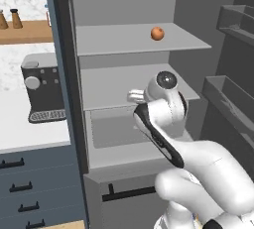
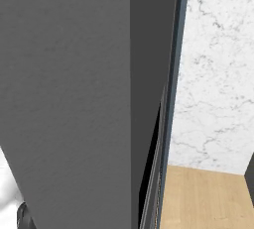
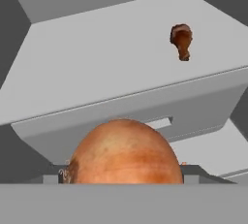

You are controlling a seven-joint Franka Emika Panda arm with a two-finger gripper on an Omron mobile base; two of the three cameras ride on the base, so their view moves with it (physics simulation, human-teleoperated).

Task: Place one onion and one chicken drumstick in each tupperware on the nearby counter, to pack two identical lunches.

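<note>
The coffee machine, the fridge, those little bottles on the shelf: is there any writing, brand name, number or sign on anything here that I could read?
None can be read.
Coffee machine: dial and grille, no lettering.
Two bottles on the wooden shelf: no labels.
Fridge shelves and drawer: plain grey.
Onion at the gripper, the other onion and the drumstick: no stickers.
</note>
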